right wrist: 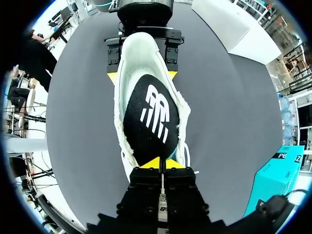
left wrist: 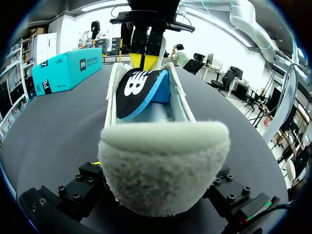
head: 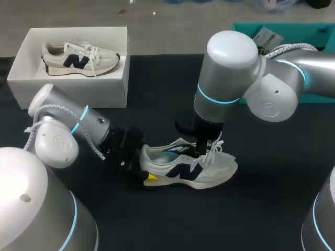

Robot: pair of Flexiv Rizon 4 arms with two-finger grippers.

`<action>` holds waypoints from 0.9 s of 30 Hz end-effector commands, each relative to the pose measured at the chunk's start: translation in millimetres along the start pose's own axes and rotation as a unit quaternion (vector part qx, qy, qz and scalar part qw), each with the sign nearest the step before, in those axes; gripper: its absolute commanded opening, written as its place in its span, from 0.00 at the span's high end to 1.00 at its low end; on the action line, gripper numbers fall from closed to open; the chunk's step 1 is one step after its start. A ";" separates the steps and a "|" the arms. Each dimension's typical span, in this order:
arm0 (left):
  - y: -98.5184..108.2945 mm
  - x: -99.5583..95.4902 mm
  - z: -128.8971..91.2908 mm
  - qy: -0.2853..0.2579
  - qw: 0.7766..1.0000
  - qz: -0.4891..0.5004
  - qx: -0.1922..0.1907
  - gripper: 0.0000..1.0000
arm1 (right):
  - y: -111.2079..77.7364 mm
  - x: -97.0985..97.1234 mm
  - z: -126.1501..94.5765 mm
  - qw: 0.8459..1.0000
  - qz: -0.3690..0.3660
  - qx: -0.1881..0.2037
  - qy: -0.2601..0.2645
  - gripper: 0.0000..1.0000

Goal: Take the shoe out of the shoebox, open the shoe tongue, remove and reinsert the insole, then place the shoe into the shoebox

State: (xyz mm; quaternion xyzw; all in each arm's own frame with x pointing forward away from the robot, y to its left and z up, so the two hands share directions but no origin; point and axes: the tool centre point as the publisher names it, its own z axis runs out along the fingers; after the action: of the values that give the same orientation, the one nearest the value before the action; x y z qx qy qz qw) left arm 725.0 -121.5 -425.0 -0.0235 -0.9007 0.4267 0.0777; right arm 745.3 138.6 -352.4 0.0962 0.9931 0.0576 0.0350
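Fuzzy cloth, glossy casing
Shoe (left wrist: 163, 168) heel napped and fuzzy; insole (right wrist: 148, 117) black cloth over blue foam; table (head: 272, 178) matt; right arm (head: 233, 57) smooth, glossy.

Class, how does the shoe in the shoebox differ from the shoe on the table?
The boxed shoe sits in the shoebox, untouched; the table shoe lies outside, its heel clamped by the left end effector. The boxed shoe shows no raised insole; the table shoe's insole is lifted, pinched by the right end effector. Both are pale with a dark side logo.
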 end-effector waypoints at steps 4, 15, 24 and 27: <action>6.2 -3.0 6.0 0.001 1.000 -0.001 -0.002 1.00 | -6.9 -3.1 -4.4 1.000 0.005 -0.027 -0.012 1.00; 6.2 -3.0 6.0 0.001 1.000 -0.001 -0.002 1.00 | -1.0 -7.4 -21.2 0.998 0.001 -0.051 -0.033 1.00; 6.2 -3.0 6.0 0.001 1.000 -0.001 -0.002 1.00 | -6.4 -10.8 -27.6 0.997 0.011 -0.062 -0.042 1.00; 6.2 -3.0 6.0 0.001 1.000 -0.001 -0.002 1.00 | -6.7 -11.1 -27.9 0.997 0.013 -0.065 -0.042 1.00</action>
State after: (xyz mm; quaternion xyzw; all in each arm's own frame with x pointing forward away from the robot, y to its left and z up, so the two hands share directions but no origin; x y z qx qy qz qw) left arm 725.4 -121.4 -424.9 -0.0230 -0.9008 0.4267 0.0775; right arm 754.0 134.0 -328.4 0.1095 0.9843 0.1127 0.0806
